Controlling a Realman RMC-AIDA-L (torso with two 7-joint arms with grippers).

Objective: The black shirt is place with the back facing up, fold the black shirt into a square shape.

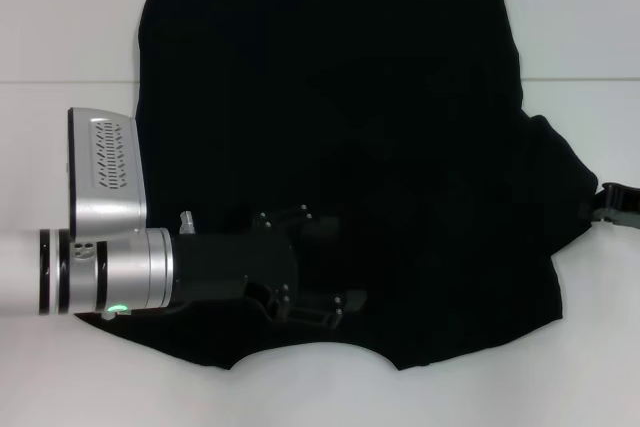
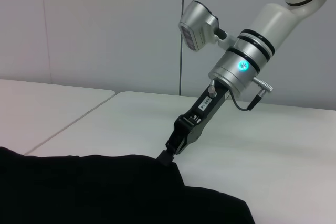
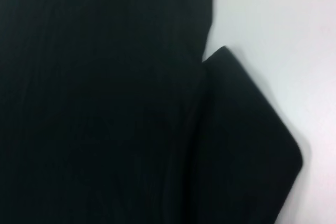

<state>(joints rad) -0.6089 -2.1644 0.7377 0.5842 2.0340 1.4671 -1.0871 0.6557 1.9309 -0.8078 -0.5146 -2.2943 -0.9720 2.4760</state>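
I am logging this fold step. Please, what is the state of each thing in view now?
Shirt: spread flat on the table, plain side up, right sleeve partly folded inward.
Left gripper: low over the shirt near its front edge.
Right gripper: fingers at the shirt's right sleeve edge.

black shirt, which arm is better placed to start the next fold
Probably right. The right gripper sits at the tip of the large soft black cloth shirt's right sleeve, ready to fold it inward. The left gripper hovers over the shirt's body, away from any edge.
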